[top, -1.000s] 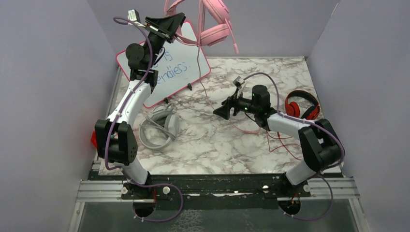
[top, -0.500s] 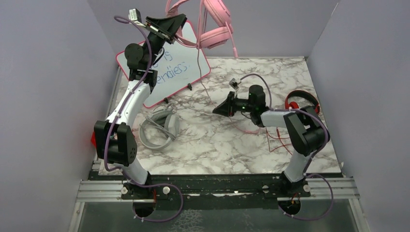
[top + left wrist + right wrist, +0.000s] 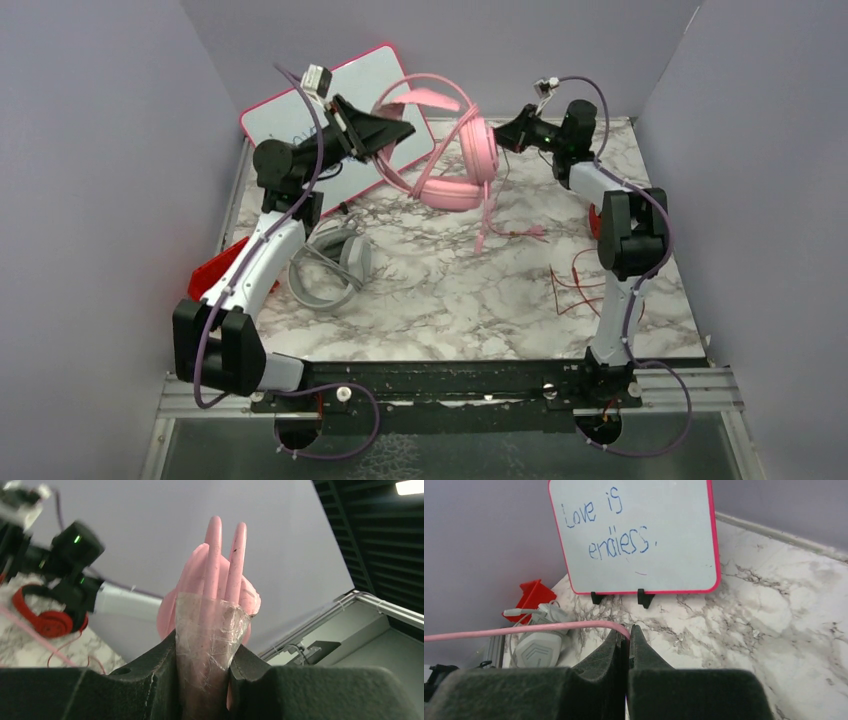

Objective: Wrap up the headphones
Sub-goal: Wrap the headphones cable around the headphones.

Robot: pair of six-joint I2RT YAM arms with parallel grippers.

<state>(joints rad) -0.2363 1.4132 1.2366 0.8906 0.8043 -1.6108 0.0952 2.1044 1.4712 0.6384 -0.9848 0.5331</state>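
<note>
The pink headphones (image 3: 452, 160) hang above the back of the table. My left gripper (image 3: 400, 130) is shut on their headband (image 3: 222, 565), over a patch wrapped in clear tape. My right gripper (image 3: 505, 130) stands just right of the pink cups, shut on the thin pink cable (image 3: 524, 629), which runs off to the left from its closed tips (image 3: 628, 630). More pink cable (image 3: 487, 215) dangles to the marble. The grey headphones (image 3: 330, 265) lie at the left. The red-and-black headphones (image 3: 47, 620) lie at the right, mostly hidden behind the right arm in the top view.
A pink-framed whiteboard (image 3: 300, 110) with blue writing leans at the back left on black feet (image 3: 644, 597). A red bin (image 3: 215, 270) sits past the table's left edge. The thin red cable (image 3: 575, 285) loops on the marble at the right. Grey walls enclose three sides.
My left arm has brought the pink headphones down and toward the middle. My right arm swung from mid-table to the back and closed on the pink cable.
</note>
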